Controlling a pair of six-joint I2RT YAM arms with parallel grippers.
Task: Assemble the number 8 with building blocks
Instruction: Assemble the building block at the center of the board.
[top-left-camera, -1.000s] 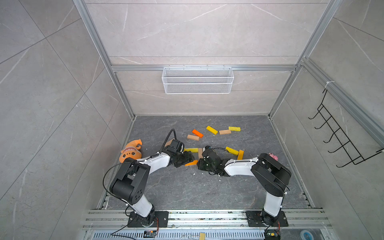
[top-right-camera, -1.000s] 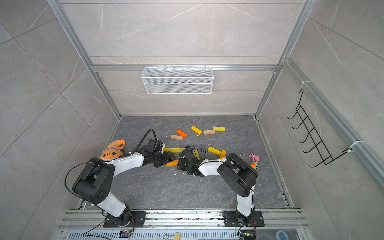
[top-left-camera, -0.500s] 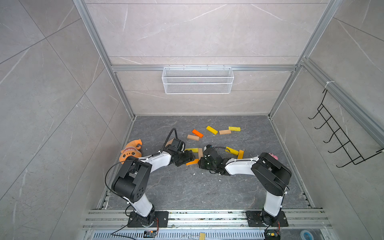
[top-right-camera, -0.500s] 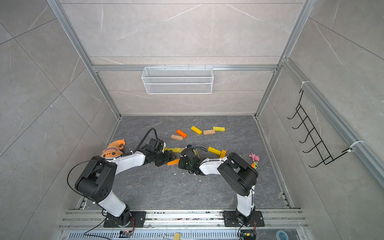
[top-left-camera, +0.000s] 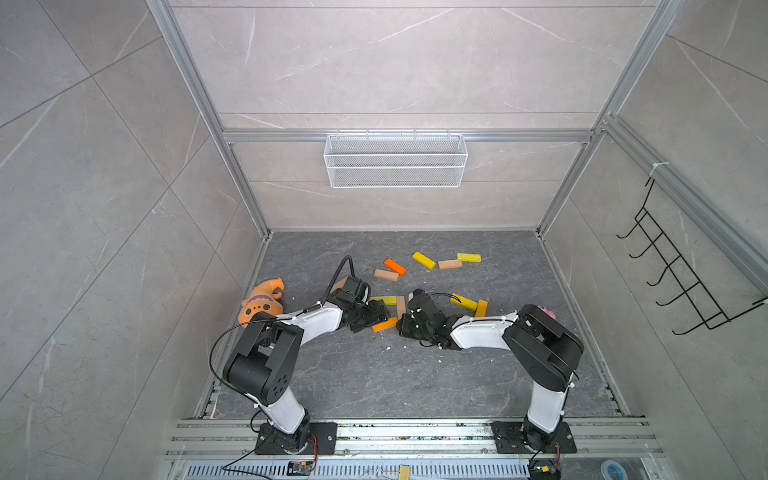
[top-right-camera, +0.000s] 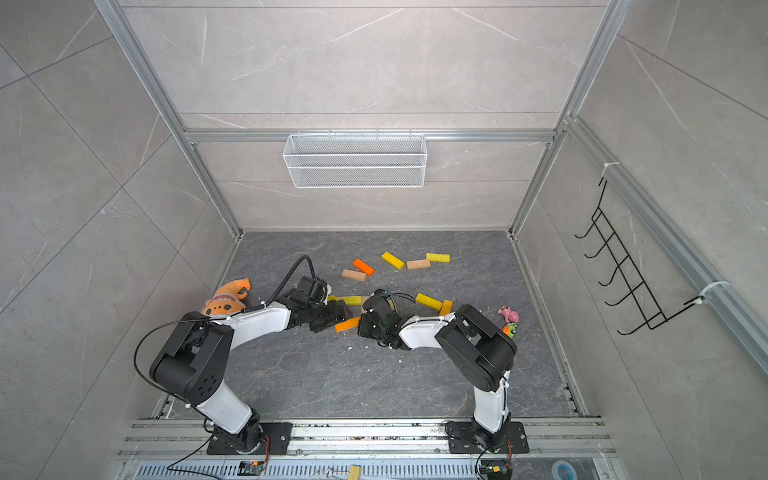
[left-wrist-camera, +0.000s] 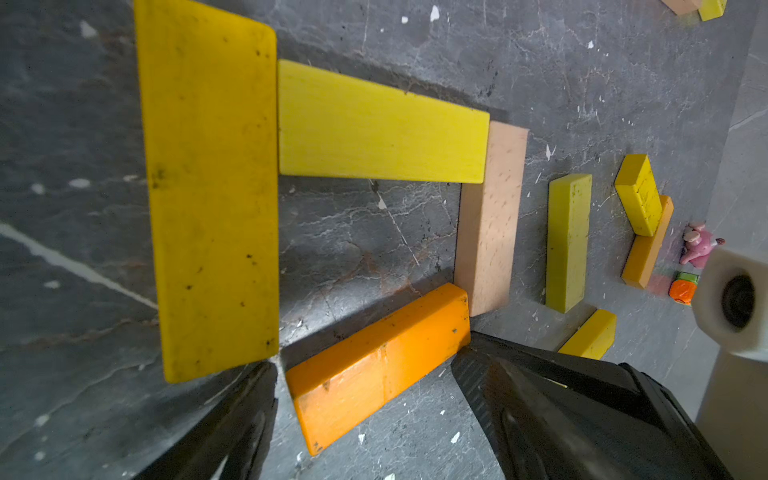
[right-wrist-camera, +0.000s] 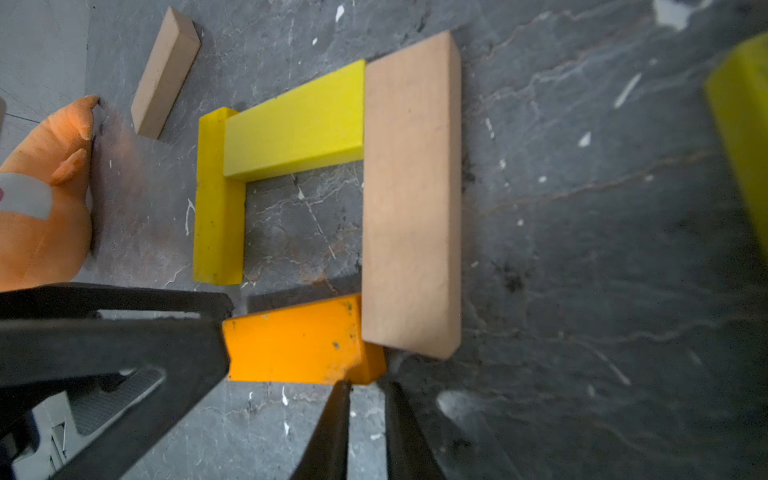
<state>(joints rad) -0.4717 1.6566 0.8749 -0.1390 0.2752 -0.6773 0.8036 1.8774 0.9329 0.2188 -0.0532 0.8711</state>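
We see both top views bright, evenly lit and sharp, with soft shadows on the floor (top-left-camera: 374, 382). In the right wrist view one close yellow block (right-wrist-camera: 744, 137) is blurred, light dimmer.

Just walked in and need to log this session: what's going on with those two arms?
Both arms are building an 8 from blocks. One loop has two yellow blocks and a tan block squared up; the orange block closing it lies askew. The left gripper, open, straddles that block, and the right gripper, nearly closed, sits at its end. Behind, more blocks lie scattered.
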